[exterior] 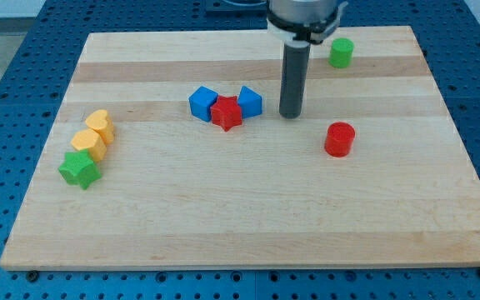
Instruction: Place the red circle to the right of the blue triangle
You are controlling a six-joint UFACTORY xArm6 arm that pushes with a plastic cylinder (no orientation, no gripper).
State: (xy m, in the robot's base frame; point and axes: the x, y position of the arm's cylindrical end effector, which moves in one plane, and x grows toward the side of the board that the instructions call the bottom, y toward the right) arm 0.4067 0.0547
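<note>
The red circle (339,139) stands on the wooden board (248,225), right of centre. The blue triangle (249,101) sits near the board's middle top, touching a red star (227,112) on its left; a blue cube (202,103) touches the star's other side. My tip (291,115) is on the board between the blue triangle and the red circle, a short way right of the triangle and up-left of the circle, touching neither.
A green circle (341,52) stands near the top right edge. At the left edge sit a yellow heart (98,124), an orange-yellow hexagon (87,143) and a green star (79,169) in a row.
</note>
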